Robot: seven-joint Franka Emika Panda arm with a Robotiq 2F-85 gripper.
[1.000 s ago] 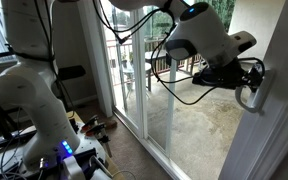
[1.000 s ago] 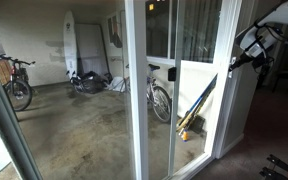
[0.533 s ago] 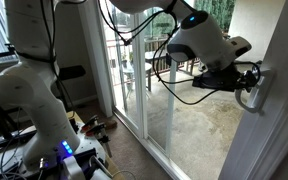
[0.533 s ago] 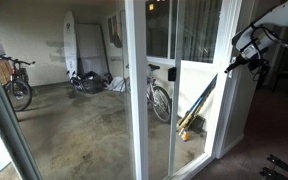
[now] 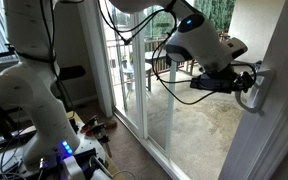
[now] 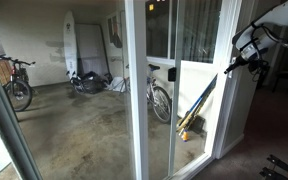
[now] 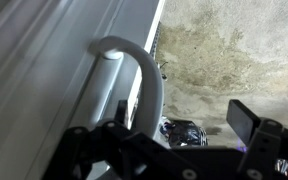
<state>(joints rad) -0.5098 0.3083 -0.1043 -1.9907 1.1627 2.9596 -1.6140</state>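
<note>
The gripper (image 7: 162,132), jaws wide, straddles the door handle (image 7: 136,68) rising toward 12 o'clock. If it closes off-centre, it may slip off the curved bar.

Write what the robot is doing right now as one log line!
gripper: at door handle | grip: open | handle: on white sliding-door frame | outside: concrete patio

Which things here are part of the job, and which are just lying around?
In hand: gripper, right at the door handle; door frame that carries the handle.
Lying about: bicycle behind the glass; second bicycle; white board against the far wall; long-handled tools leaning by the glass.
</note>
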